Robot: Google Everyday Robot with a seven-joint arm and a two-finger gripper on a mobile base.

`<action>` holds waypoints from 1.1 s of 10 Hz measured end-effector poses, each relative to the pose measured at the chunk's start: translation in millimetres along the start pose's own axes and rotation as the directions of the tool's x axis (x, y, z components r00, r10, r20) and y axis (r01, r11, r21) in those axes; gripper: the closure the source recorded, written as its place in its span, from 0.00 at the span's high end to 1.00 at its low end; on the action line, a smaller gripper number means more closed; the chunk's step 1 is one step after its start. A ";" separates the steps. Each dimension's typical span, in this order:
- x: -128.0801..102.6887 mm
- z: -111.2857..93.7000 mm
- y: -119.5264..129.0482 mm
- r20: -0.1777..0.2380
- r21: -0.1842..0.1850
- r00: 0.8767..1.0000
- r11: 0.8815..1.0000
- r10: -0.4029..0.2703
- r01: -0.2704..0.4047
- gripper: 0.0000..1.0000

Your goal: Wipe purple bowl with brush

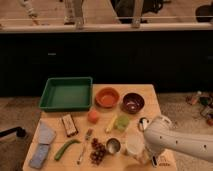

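Note:
The purple bowl (133, 102) sits at the back right of the wooden table (150, 92), right of the orange bowl (107, 97). A small round greyish head (142, 122), seemingly the brush, lies in front of the purple bowl. Its handle is hidden under my white arm (170, 140). My gripper (154, 160) is low at the table's front right corner, pointing down, in front of the bowl and apart from it.
A green tray (66, 93) stands at the back left. On the table lie an orange fruit (93, 116), a green cup (121, 121), a metal cup (113, 145), a white cup (134, 145), grapes (97, 151), a fork (84, 145) and a blue cloth (42, 142).

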 end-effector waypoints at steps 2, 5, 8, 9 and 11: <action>-1.4 -3.3 1.0 0.004 -0.002 1.000 1.000 0.002 -0.002 0.02; -4.6 1.6 6.0 0.018 0.004 1.000 1.000 0.017 -0.017 0.00; -2.6 1.9 8.2 0.021 0.005 1.000 1.000 0.014 -0.014 0.00; -3.3 0.9 8.6 0.021 0.005 1.000 1.000 0.016 -0.016 0.00; -1.2 -2.4 12.3 0.005 0.014 1.000 1.000 0.027 -0.027 0.00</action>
